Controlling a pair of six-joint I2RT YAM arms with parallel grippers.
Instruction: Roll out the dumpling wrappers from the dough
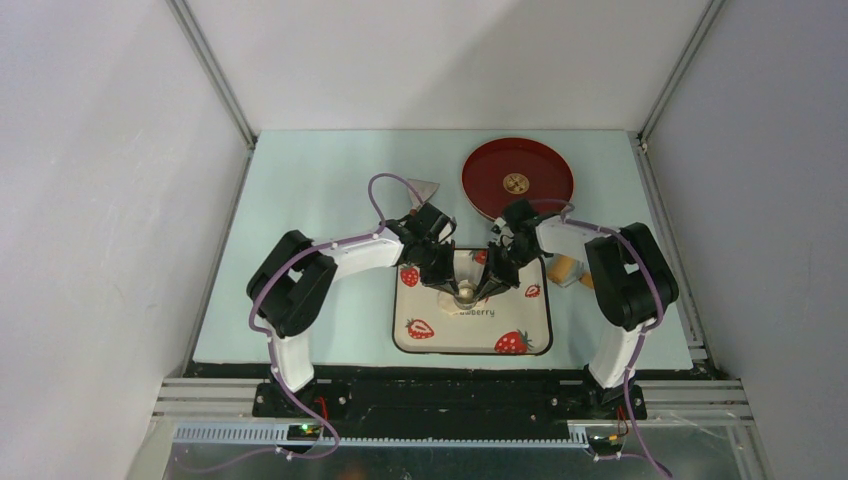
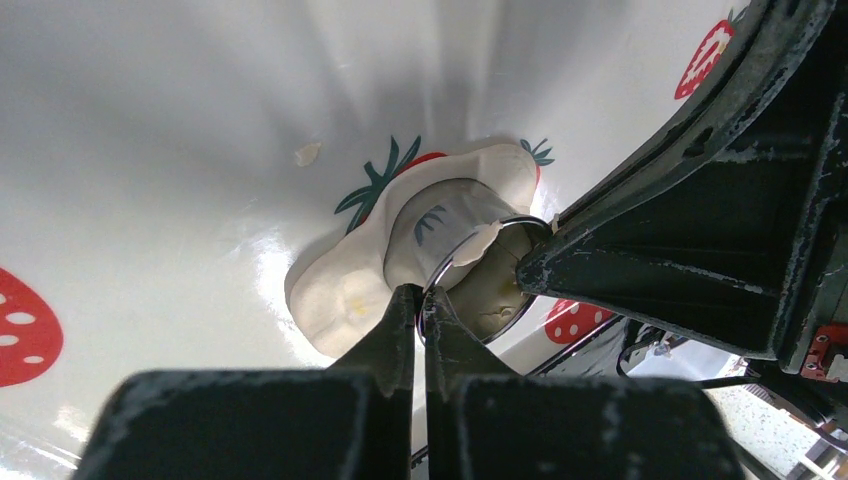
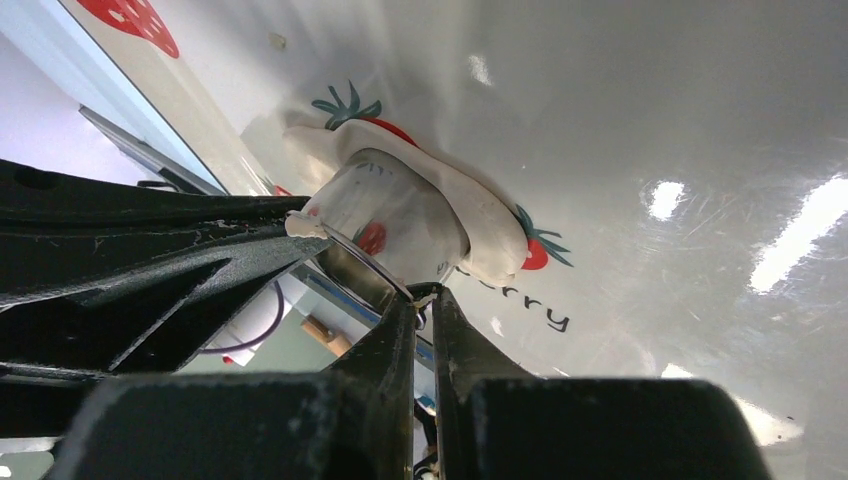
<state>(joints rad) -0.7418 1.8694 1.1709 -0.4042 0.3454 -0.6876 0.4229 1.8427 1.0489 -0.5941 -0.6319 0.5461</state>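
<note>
A flattened pale dough [image 2: 340,290] scrap lies on the strawberry tray [image 1: 430,340]. A shiny metal cutter ring [image 2: 470,245] stands pressed into it, with dough [image 3: 480,215] bulging round its base. My left gripper [image 2: 425,295] is shut on the ring's near rim. My right gripper [image 3: 425,297] is shut on the opposite rim of the ring [image 3: 385,225]. In the top view both grippers [image 1: 455,288] [image 1: 482,288] meet over the ring [image 1: 466,293] at the tray's middle. One small round gold emblem is printed on the red plate [image 1: 480,185].
The red plate sits behind the tray on the right. A wooden rolling pin [image 1: 570,270] lies right of the tray, under the right arm. A grey triangular piece [image 1: 425,190] rests behind the left gripper. Walls close in on three sides.
</note>
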